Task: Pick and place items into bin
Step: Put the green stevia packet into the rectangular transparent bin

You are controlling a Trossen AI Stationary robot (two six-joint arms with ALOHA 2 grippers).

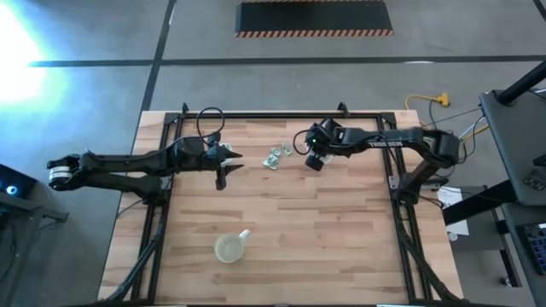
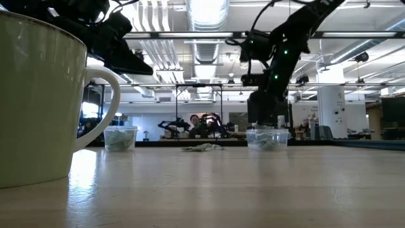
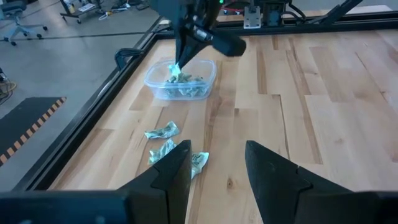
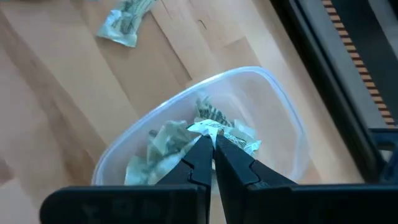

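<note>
Wooden slat tabletop [image 1: 324,230] still has a few pale green crinkly wrappers [image 3: 163,132] loose near my spread left claw [image 3: 217,169], while my right claw [image 4: 212,149] pinches one over the part-filled clear plastic tub [image 4: 281,112], so roughly midway.

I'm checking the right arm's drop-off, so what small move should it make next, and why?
Probably open the right gripper. Its fingers are shut on a small pale green and silvery crinkled piece, held directly above the clear plastic bin that already holds similar pieces, so releasing should drop it in. The left gripper waits open near the loose pieces on the wooden table.
</note>
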